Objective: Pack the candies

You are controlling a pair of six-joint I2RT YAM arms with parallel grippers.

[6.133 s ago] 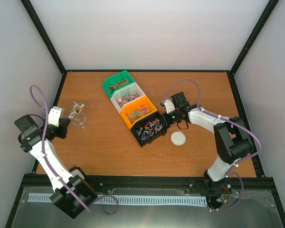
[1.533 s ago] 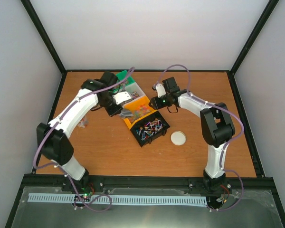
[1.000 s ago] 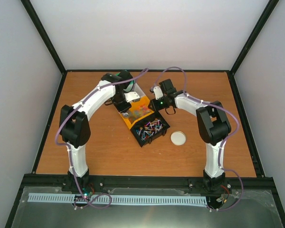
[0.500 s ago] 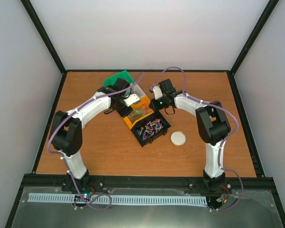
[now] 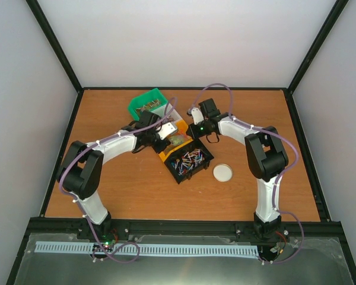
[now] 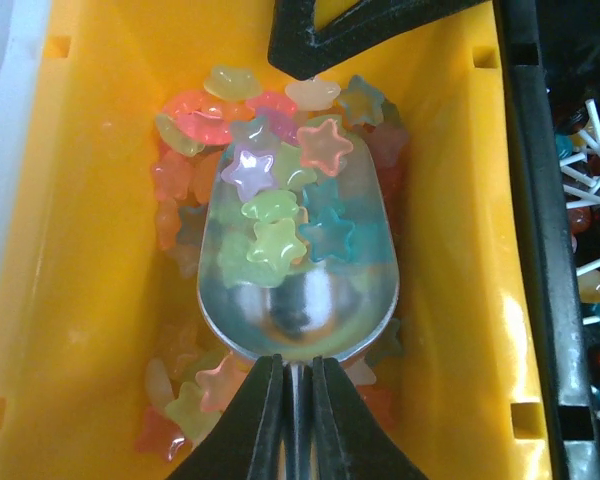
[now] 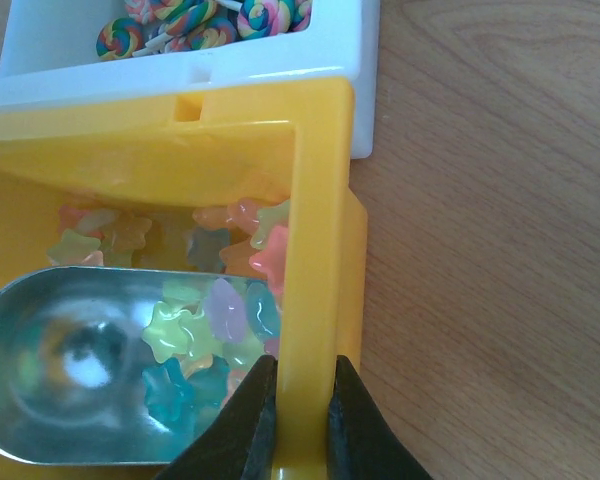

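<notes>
Candies: pastel star-shaped candies [image 6: 280, 235] heaped in shiny metal scoop [image 6: 300, 300], more loose beneath it, inside yellow plastic bin [image 6: 80, 250] on brown wooden counter [image 5: 118, 184] | left claw [image 6: 294, 372]: pinching scoop's handle | right claw [image 7: 298, 380]: clamped on yellow bin's wall, near white plastic bin [image 7: 280, 55]

Star candies [image 6: 280, 215], pastel and half-clear, a small heap in my scoop [image 6: 305, 300], others loose below in the yellow bin [image 6: 80, 250]
</notes>
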